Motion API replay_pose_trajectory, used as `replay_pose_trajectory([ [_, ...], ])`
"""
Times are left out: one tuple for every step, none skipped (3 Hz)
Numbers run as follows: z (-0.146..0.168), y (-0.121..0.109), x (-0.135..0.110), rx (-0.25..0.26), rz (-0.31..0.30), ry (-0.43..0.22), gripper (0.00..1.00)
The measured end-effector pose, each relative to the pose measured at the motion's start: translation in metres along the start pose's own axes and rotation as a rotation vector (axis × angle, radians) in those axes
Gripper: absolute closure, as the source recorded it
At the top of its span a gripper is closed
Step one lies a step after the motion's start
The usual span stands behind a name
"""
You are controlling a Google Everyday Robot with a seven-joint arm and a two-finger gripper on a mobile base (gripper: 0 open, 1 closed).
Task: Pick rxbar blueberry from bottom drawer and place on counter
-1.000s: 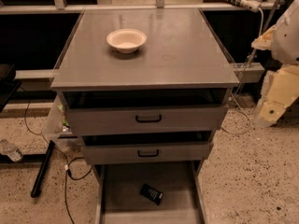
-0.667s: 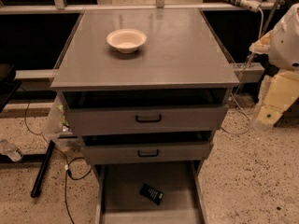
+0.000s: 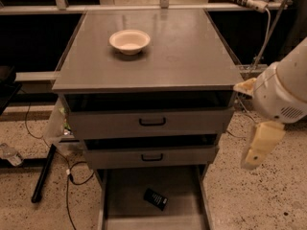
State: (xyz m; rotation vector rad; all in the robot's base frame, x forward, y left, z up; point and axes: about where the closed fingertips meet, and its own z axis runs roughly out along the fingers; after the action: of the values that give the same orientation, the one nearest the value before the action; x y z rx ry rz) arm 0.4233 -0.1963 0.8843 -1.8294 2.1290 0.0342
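Observation:
The rxbar blueberry [image 3: 156,199] is a small dark bar lying tilted on the grey floor of the open bottom drawer [image 3: 182,195], near its middle. The counter [image 3: 187,56] is the wide grey top of the cabinet. My gripper [image 3: 259,146] is the cream-coloured end of the white arm at the right. It hangs beside the cabinet's right edge a little above the height of the counter, above and to the right of the bar and well apart from it.
A pale bowl [image 3: 129,40] stands on the counter at the back left. The two upper drawers [image 3: 152,122] with black handles stand slightly open. Cables and a black bar [image 3: 43,174] lie on the speckled floor at the left.
My arm and gripper have moved left and down, closer to the cabinet's right side. The bar, drawers and bowl have not moved.

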Motion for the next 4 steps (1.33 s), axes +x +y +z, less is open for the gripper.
replay_pose_trajectory([
  [0.054, 0.024, 0.015, -0.008, -0.026, -0.084, 0.0],
  [0.11, 0.035, 0.041, 0.014, 0.023, -0.152, 0.0],
  [0.113, 0.017, 0.042, 0.09, 0.032, -0.16, 0.0],
  [0.113, 0.017, 0.042, 0.09, 0.032, -0.16, 0.0],
])
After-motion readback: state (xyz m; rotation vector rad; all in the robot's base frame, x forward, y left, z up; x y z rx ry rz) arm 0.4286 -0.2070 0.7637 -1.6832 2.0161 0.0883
